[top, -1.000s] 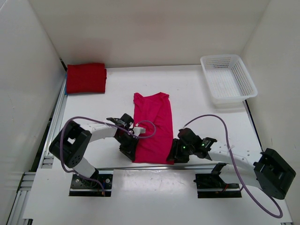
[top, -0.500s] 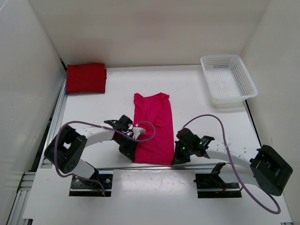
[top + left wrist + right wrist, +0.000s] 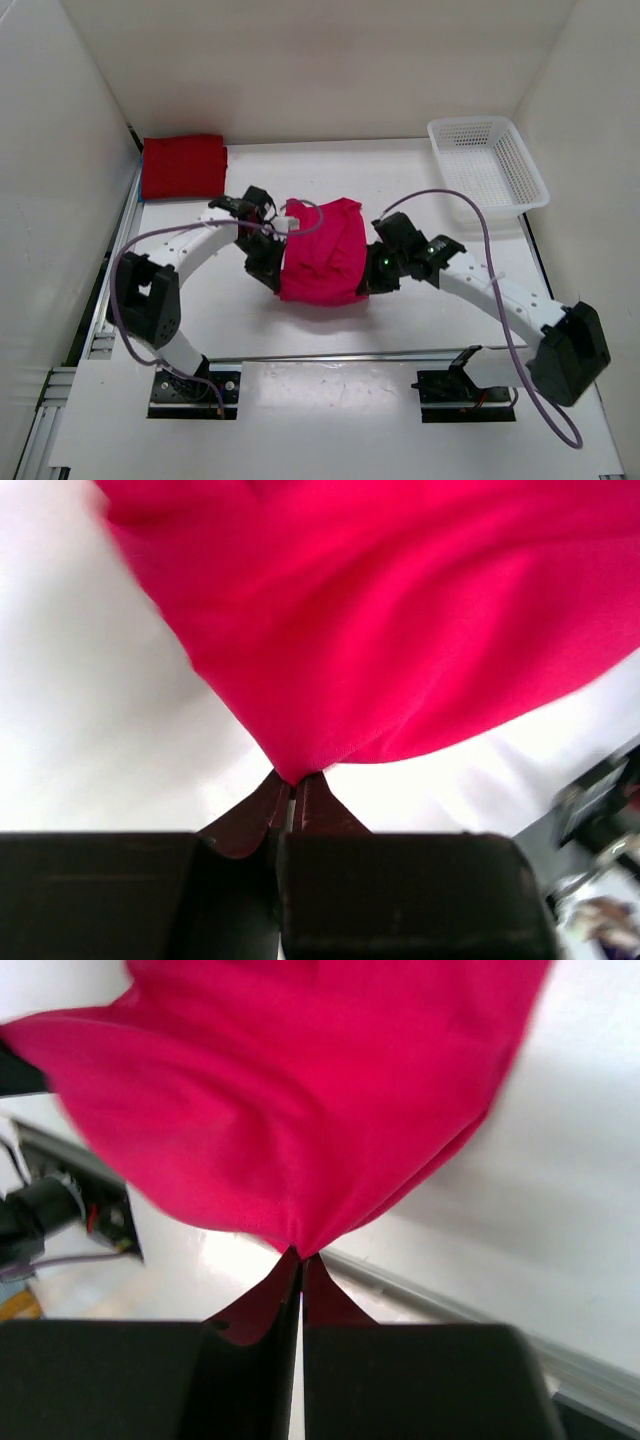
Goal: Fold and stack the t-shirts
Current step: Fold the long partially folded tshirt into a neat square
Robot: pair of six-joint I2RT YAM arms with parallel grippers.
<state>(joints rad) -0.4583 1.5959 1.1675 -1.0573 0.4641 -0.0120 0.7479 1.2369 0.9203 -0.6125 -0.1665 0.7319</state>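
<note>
The bright pink-magenta t-shirt [image 3: 322, 252] hangs bunched between my two grippers over the middle of the table, its near hem lifted and carried back over the rest. My left gripper [image 3: 277, 268] is shut on its left corner; in the left wrist view the cloth [image 3: 400, 620] fans out from the pinched tips [image 3: 296, 780]. My right gripper [image 3: 368, 280] is shut on the right corner, and the shirt [image 3: 300, 1090] spreads from its closed tips [image 3: 301, 1256]. A dark red t-shirt [image 3: 183, 166] lies folded at the back left. A sliver of the blue shirt shows under its left edge.
A white mesh basket [image 3: 487, 168] stands at the back right. White walls enclose the table on three sides. A metal rail [image 3: 115, 270] runs along the left edge and another along the near edge.
The right gripper closed on the shirt's near right corner. Both arms then lifted the near hem and carried it away from the bases, so the flat strip is now bunched and shorter.
</note>
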